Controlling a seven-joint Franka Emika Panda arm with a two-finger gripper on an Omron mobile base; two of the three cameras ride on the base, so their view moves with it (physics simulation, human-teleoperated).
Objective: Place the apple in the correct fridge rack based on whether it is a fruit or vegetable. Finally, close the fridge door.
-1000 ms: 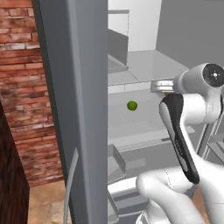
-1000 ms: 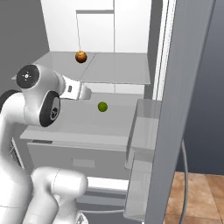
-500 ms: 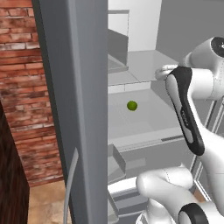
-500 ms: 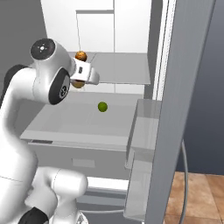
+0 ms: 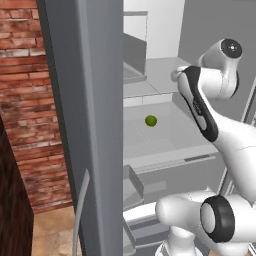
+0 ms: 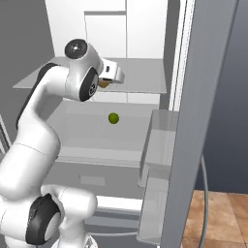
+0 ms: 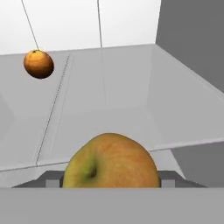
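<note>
Over the front edge of the upper fridge rack (image 6: 140,80), the gripper (image 6: 107,81) is holding the apple (image 7: 109,161) between its fingers, while an orange (image 7: 39,64) is sitting farther back on that rack.

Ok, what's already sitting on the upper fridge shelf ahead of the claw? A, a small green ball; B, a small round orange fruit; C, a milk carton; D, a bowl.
B: the hand view shows a small round orange fruit resting far back on the upper fridge shelf, beyond the apple in the claw.
</note>
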